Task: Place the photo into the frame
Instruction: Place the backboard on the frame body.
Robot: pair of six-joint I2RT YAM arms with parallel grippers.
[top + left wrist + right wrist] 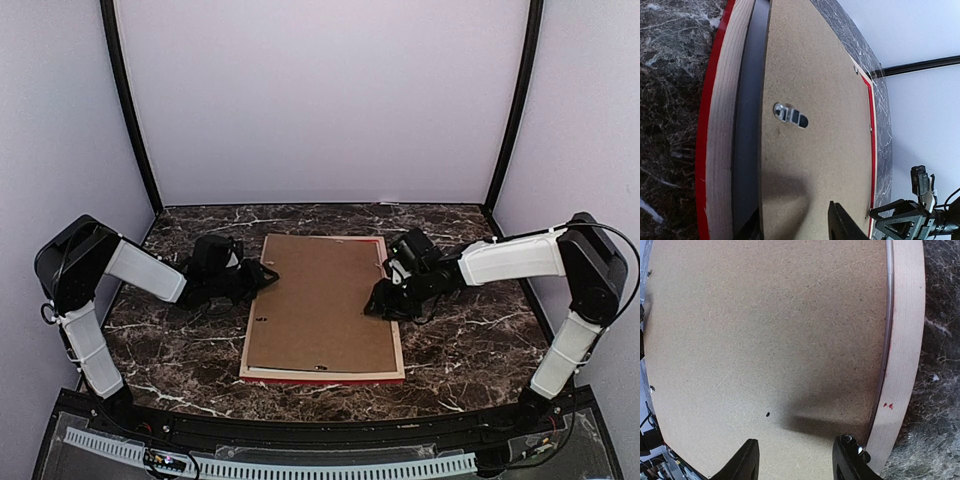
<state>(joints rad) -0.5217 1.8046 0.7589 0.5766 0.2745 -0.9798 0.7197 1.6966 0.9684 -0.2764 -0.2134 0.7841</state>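
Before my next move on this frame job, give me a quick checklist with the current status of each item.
1. Frame lying back-up on the table: ok.
2. Backing board seated within the rails: not ok; a dark gap shows along its left edge.
3. Photo under the board: cannot tell, hidden.
4. Left hand open, holding nothing: ok.
5. Right hand open over the board near the right rail: ok.
6. Hands on opposite sides, apart: ok.
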